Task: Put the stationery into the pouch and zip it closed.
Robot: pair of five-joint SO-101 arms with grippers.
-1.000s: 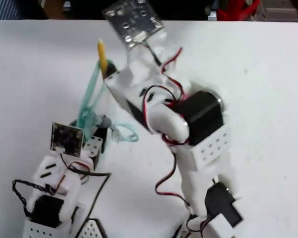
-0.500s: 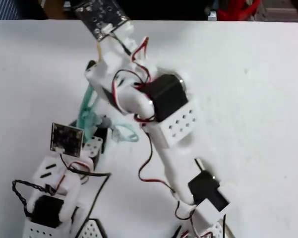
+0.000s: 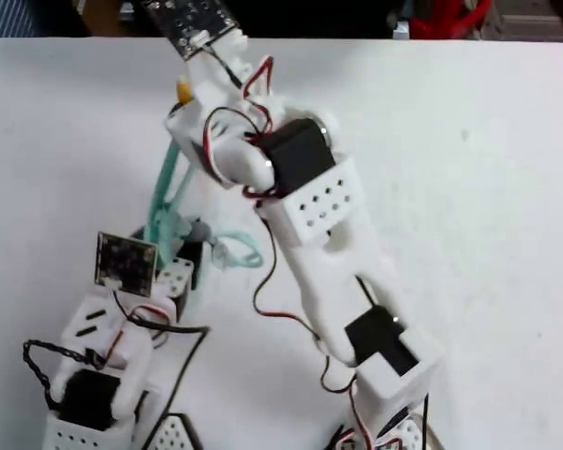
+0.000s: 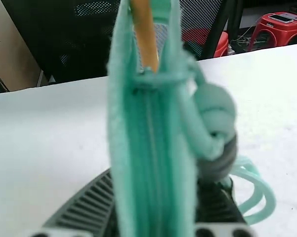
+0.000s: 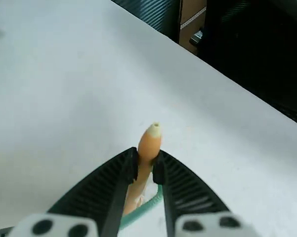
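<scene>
**Pincer (image 5: 144, 165) of right arm on pen (image 5: 150, 140); left pincer (image 4: 155, 212) on pouch (image 4: 148, 148)**

Arm poses
- Right arm (image 3: 328, 244): stretched from the desk's near edge diagonally toward the far left. Its wrist is above the far end of the pouch, near the far edge of the desk (image 3: 487, 187). Jaws narrow, clamped on the orange pen just below its rounded tip.
- Left arm (image 3: 103, 347): folded low at the near left corner. Jaws narrow, clamped on the near end of the pouch, one dark jaw on each side.

Items, counted
- Arms: 2. Pincers: 2, both holding something.
- Pen: 1, orange-yellow, roughly upright. Its lower end goes in between the teal lips at the pouch's far end; its upper end sticks out.
- Pouch: 1, teal, standing on edge, lying lengthwise from the left pincer toward the right one. The zip line faces up; how far it is zipped cannot be told.
- Grey bead (image 4: 215, 106): 1, on the pouch's cord, beside the left pincer.
- Teal cord loop (image 3: 242, 251): 1, lying on the desk between the two arms.

Edges and room
- The pouch's far end and the pen are close to the desk's far edge.
- A wide stretch of white desk extends on the right arm's right side.
- A dark mesh chair (image 4: 79, 29) and a red stool (image 4: 281, 24) stand beyond the far edge.
</scene>
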